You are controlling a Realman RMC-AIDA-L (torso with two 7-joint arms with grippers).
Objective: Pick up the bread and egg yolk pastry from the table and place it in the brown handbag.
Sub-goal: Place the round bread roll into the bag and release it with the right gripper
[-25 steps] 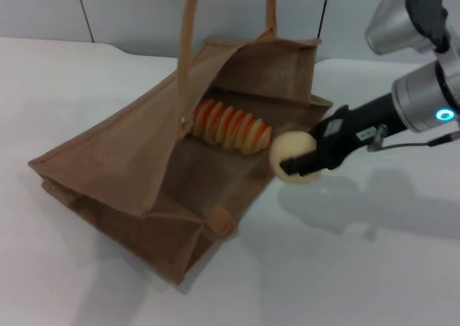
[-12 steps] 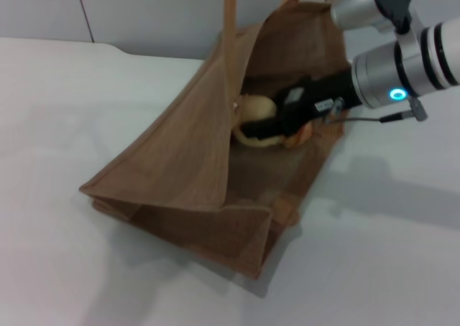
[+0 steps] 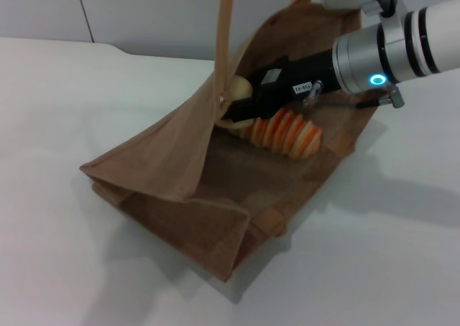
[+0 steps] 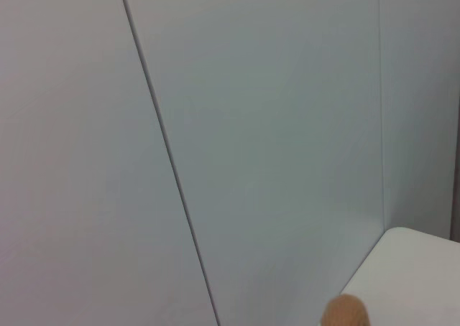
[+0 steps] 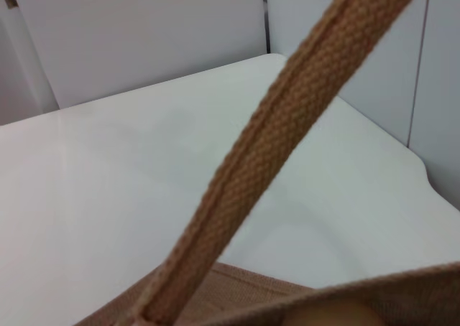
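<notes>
Brown handbag (image 3: 165,161): lying on the white bench (image 3: 65,254) with its mouth gaping toward the right; one side wall pulled up into a tent shape; a tan handle (image 3: 226,24) runs straight up out of the head view; the same handle (image 5: 287,146) crosses the right wrist view diagonally, with the bag's rim (image 5: 374,297) along the lower edge
Bread (image 3: 286,133): striped orange and cream loaf lying inside the handbag on its lower wall, just beside the pastry and under the right arm's black forearm
Egg yolk pastry (image 3: 236,90): pale round ball inside the bag's mouth, near the base of the raised handle, partly hidden by the bag wall; a blurred tan patch (image 5: 323,315) at the lower edge of the right wrist view may be it
Right gripper (image 3: 241,110): reached into the bag from the right; its black fingers are opening around the egg yolk pastry, one above and one below
Left gripper: outside the head view; its wrist camera faces a pale panelled wall (image 4: 251,125), a corner of the bench (image 4: 410,268) and a small tan rounded tip (image 4: 345,313) I cannot identify; the fingers are nearly closed, most likely on something
</notes>
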